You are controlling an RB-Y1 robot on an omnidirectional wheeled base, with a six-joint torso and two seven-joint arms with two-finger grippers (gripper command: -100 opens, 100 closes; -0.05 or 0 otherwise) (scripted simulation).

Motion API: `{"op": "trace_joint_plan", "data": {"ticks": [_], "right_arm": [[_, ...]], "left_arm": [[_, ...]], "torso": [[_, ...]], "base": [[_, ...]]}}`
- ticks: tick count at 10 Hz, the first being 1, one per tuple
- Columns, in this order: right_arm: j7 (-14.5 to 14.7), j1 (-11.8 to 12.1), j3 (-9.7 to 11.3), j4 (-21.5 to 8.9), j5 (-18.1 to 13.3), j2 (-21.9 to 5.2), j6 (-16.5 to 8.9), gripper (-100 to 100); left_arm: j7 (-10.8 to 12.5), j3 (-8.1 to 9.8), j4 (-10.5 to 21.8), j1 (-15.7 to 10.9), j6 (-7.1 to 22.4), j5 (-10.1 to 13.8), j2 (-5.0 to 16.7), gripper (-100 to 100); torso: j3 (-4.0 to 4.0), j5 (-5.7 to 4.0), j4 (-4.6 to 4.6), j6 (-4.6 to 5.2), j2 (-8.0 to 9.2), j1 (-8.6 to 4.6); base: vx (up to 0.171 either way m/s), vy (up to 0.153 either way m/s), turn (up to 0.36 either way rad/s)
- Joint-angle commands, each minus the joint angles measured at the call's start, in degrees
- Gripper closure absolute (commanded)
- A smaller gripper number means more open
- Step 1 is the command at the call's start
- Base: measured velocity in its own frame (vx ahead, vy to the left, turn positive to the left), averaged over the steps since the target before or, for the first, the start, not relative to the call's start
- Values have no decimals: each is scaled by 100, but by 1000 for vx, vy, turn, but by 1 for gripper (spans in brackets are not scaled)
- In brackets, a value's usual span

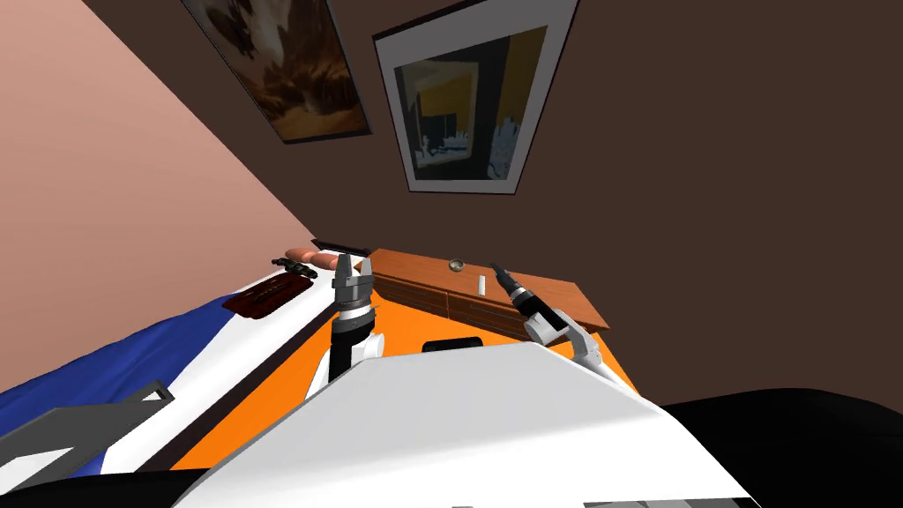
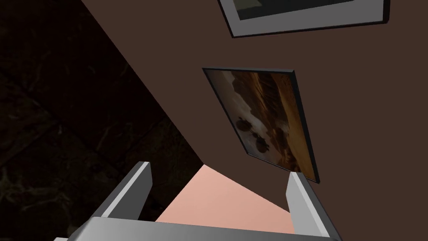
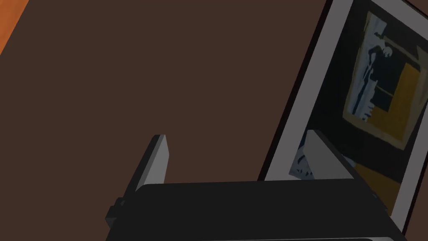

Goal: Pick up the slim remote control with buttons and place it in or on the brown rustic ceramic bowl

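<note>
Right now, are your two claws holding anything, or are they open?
Left gripper: open, holding nothing.
Right gripper: open, holding nothing.

Nothing to read right now: no lettering or numbers on the remote (image 1: 481, 285), none on the far wall's grey-framed picture (image 1: 467, 97).

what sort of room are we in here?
Probably a bedroom: a bed with a blue and white cover on the robot's left, a low wooden dresser with drawers against the dark brown wall ahead, and framed pictures hung above it.
</note>
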State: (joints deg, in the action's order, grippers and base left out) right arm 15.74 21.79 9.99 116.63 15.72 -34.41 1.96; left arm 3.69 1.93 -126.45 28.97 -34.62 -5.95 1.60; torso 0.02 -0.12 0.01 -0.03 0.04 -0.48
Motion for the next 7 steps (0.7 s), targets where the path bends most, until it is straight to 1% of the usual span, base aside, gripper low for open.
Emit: {"op": "trace_joint_plan", "data": {"ticks": [1, 2, 3, 4, 5, 6, 7], "right_arm": [[101, 39, 87, -146, 138, -141, -199, -100], [194, 2, 178, -356, 383, -356, -428, -100], [194, 2, 178, -356, 383, -356, -484, -100], [285, -35, 271, -506, 634, -561, -764, -100], [375, -72, 365, -722, 796, -738, -922, -100], [375, -72, 365, -806, 889, -754, -1037, -100], [462, -109, 460, -1044, 1115, -934, -1193, -100]], "left_arm": [[0, 0, 0, 0, 0, 0, 0, 0], [0, 1, 0, 2, 0, 0, 0, 0], [0, 0, 0, 1, 0, 0, 0, 0], [0, 1, 0, 2, 0, 0, 0, 0], [0, 0, 0, 1, 0, 0, 0, 0], [0, 0, 0, 1, 0, 0, 0, 0], [0, 1, 0, 2, 0, 0, 0, 0]], "torso": [[0, 0, 0, 0, 0, 0], [0, 1, 0, 8, -2, 6], [-2, 3, 0, 3, -4, 9], [-4, 2, -1, 6, -9, 15], [-7, 3, -2, 1, -13, 17], [-7, 2, -2, 1, -13, 4], [-6, 0, -2, 7, -11, 6]], "base": [[-50, -92, 167], [-39, -78, 266], [-29, -70, 186], [-25, -59, 332], [-35, -98, 462], [-40, -93, 270], [-28, -69, 383]]}}
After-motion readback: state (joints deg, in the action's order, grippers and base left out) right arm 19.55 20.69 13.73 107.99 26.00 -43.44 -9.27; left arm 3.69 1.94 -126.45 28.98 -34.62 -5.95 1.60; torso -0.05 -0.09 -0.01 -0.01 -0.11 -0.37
